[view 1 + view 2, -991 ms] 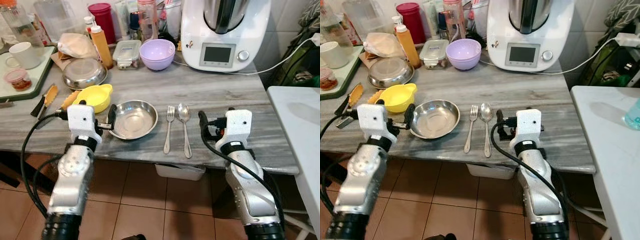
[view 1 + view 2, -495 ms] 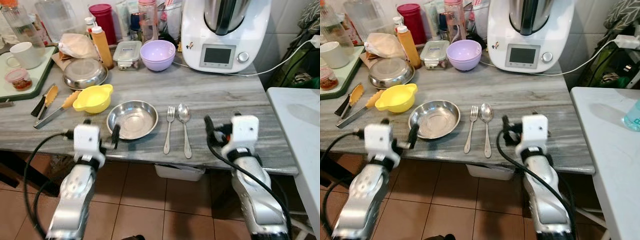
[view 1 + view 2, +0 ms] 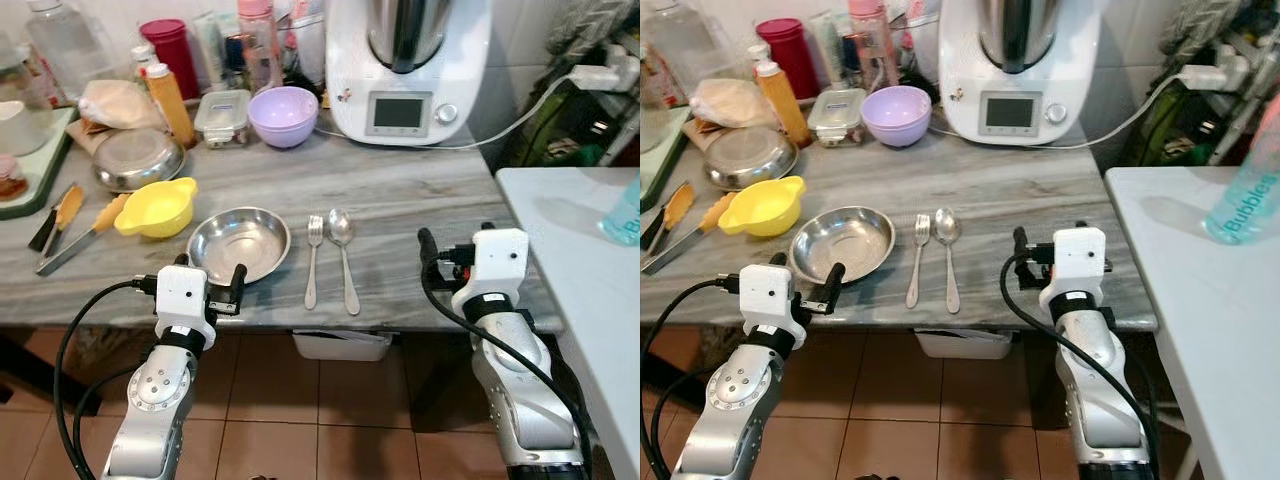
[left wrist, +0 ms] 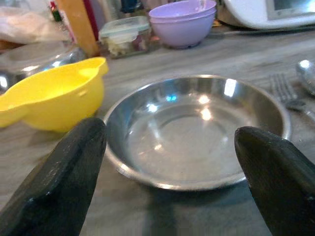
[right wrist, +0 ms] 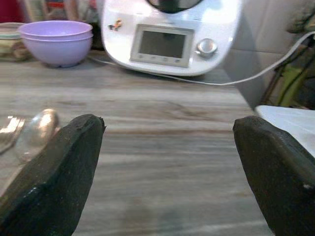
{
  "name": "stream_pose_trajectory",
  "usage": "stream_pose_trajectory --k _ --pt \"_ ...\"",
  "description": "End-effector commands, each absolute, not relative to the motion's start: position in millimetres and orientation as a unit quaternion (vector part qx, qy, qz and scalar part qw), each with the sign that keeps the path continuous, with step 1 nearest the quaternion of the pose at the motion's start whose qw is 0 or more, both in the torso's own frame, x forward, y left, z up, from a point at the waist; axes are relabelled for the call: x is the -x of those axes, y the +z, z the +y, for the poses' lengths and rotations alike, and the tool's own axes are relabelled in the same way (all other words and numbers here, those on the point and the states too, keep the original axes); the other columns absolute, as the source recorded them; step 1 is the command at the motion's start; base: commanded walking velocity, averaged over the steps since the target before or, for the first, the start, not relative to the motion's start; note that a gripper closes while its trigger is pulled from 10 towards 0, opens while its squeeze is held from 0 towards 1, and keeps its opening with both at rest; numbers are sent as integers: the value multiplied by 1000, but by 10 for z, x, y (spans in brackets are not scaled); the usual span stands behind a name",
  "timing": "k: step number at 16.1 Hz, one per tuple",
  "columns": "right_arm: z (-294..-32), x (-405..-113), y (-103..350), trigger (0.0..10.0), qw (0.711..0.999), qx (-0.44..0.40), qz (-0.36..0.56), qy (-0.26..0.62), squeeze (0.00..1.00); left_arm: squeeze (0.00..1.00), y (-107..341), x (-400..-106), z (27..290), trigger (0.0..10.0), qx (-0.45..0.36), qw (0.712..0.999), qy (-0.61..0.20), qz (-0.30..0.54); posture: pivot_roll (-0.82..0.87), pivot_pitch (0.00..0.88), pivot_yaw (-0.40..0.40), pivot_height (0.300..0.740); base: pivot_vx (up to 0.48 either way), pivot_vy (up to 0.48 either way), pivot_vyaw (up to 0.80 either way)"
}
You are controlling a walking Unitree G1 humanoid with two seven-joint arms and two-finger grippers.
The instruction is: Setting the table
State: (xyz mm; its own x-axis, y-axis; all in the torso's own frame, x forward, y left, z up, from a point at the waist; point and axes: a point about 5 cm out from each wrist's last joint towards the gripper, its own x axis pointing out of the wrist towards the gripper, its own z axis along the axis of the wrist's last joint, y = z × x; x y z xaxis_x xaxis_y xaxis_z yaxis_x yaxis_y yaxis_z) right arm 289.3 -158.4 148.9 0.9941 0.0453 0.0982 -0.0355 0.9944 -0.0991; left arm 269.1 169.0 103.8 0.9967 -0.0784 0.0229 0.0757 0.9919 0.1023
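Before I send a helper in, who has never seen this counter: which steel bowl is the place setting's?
Start at the big white kitchen machine at the back of the grey counter and come to the front edge. The steel bowl lies there left of the fork, open and empty; the other steel dish sits farther back, behind the yellow bowl.

Head pair down over table (image 3: 400, 190); wrist cameras low, close.
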Motion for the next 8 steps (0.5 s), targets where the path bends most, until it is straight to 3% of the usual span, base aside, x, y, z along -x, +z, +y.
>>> stream_pose_trajectory --k 1,8 --pt "-1545 -2887 1476 10000 997 48 -47 28 0 0 1021 -2691 1731 10000 -60 997 -36 -6 -39 65 66 740 0 0 0" --pt "-1526 -2902 1481 10000 997 47 -46 30 0 0 1002 -2717 1723 10000 -62 997 -37 1 -39 67 62 740 0 0 0"
